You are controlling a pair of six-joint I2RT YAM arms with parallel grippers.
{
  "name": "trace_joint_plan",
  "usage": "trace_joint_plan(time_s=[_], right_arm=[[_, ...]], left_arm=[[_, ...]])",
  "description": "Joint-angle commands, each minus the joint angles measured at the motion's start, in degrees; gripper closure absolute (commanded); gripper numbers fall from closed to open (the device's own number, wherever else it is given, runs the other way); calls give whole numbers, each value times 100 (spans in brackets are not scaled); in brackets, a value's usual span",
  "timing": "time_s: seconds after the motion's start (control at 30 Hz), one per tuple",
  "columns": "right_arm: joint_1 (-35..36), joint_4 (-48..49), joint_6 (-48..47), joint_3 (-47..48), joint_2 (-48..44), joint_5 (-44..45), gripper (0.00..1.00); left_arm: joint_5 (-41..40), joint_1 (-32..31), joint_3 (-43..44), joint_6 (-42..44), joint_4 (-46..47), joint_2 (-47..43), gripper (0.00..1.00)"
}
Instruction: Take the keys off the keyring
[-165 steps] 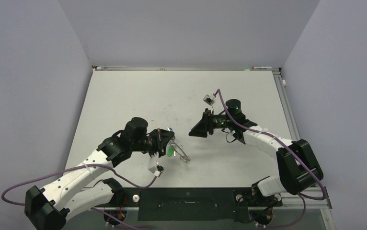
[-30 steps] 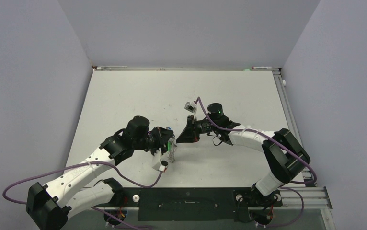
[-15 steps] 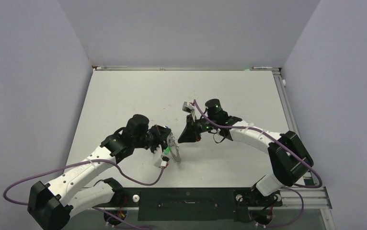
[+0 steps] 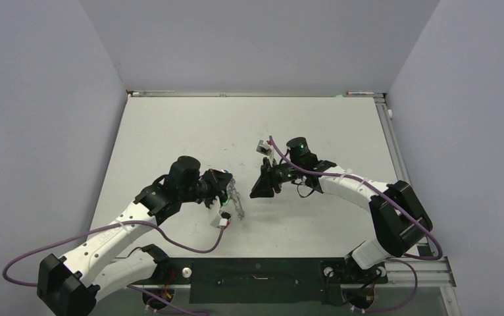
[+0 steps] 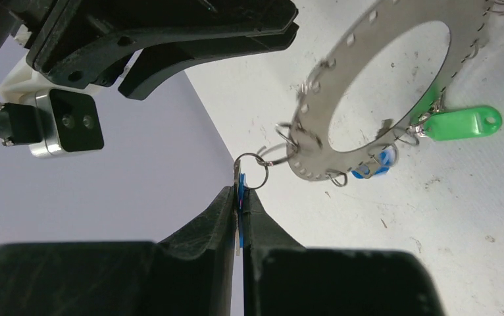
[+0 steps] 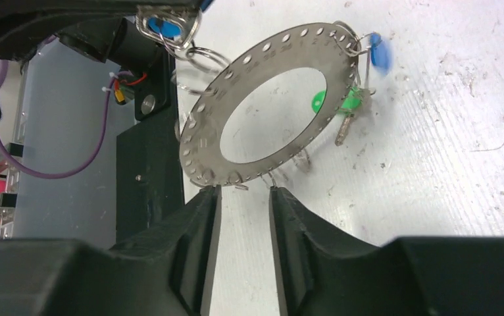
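Note:
My left gripper (image 5: 239,194) is shut on a small blue key (image 5: 241,180). The key's wire loop links to the silver keyring (image 5: 368,39), which hangs tilted from it above the table. A green key (image 5: 463,123) and another blue key (image 5: 378,164) dangle from the ring's rim. My right gripper (image 6: 244,191) is open and empty, its fingertips just below the ring's near rim (image 6: 203,131). The green key (image 6: 341,105) and the blue key (image 6: 381,56) show on the far rim. In the top view the left gripper (image 4: 228,187), the keyring (image 4: 237,201) and the right gripper (image 4: 254,189) meet mid-table.
The white table (image 4: 315,118) is scuffed and ringed by grey walls. A black base plate (image 4: 256,280) runs along the near edge. Purple cables (image 4: 170,240) trail from both arms.
Over several seconds the right gripper has closed in on the left one. In the last second the ring has swung and turned under the left gripper, and the right gripper has shifted slightly right.

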Motion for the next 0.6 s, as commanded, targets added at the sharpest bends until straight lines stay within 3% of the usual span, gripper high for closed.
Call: trace_joint_plan(time_s=[0.0,0.4,0.57], right_arm=[[-26,206,47,-73,-130,98,63],[-292,534,339,206,-273,25,44],[-426,571,514,462,-319,48,43]], left_arm=[[180,27,81,-13,241,-146,100],[60,11,133,-232,121,-200,100],[-235,-76,250,-518,35,-99,100]])
